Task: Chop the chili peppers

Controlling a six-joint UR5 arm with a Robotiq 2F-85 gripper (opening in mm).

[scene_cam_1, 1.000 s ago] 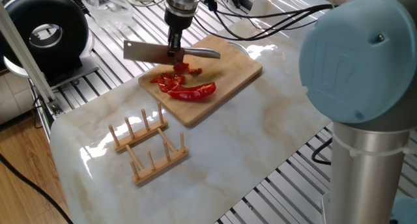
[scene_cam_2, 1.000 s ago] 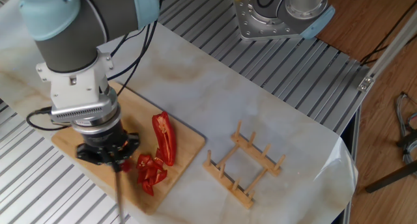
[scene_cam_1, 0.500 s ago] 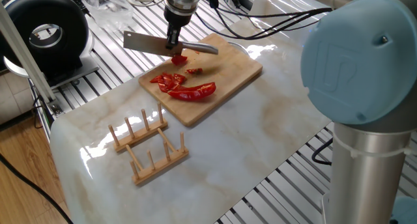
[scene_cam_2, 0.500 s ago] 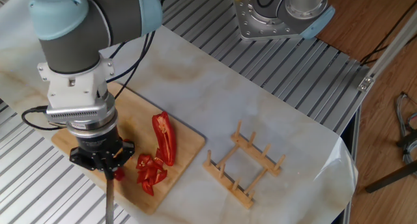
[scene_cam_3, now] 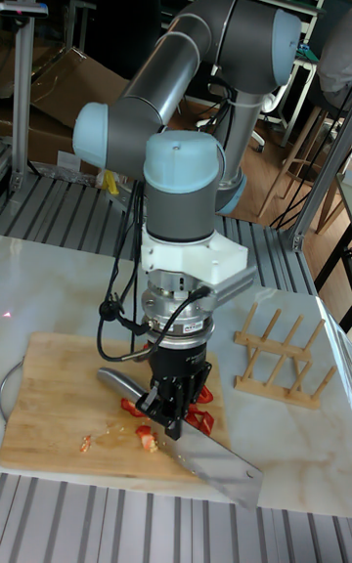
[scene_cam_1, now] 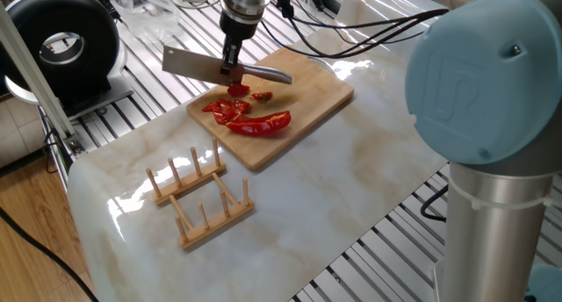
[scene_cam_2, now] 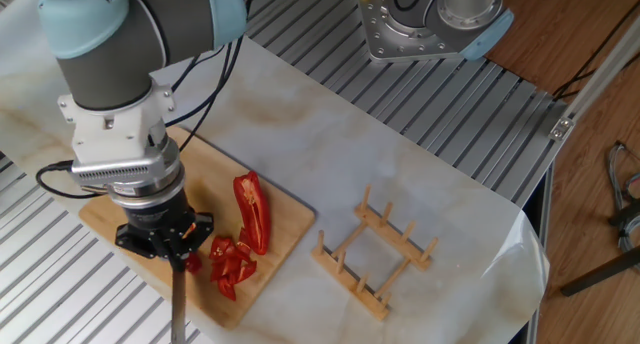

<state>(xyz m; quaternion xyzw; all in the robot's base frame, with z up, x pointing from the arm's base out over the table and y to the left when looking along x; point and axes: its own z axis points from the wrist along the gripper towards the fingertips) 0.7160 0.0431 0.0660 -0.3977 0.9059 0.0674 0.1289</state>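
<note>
A bamboo cutting board (scene_cam_1: 320, 89) lies on the marble table. On it rest the chili peppers: one long curved red half (scene_cam_1: 263, 124) and a cluster of cut red pieces (scene_cam_1: 228, 109) beside it. My gripper (scene_cam_1: 233, 68) hovers just above the cut pieces and is shut on the blade of a cleaver-style knife (scene_cam_1: 191, 66), next to the handle; the blade sticks out left. From the other fixed view, the gripper (scene_cam_2: 172, 249) is left of the cut pieces (scene_cam_2: 232, 264) and the long half (scene_cam_2: 252, 212). In the tall fixed view, the blade (scene_cam_3: 217, 470) is low over the board (scene_cam_3: 49, 397), with red bits (scene_cam_3: 147, 438) beside it.
A wooden dish rack (scene_cam_1: 198, 197) stands on the table in front of the board. A black round device (scene_cam_1: 61, 43) sits at the far left on the slatted frame. Cables run behind the board. The arm's big blue joint (scene_cam_1: 483, 74) fills the right foreground.
The knife shifted slightly left. The peppers on the board stayed where they were.
</note>
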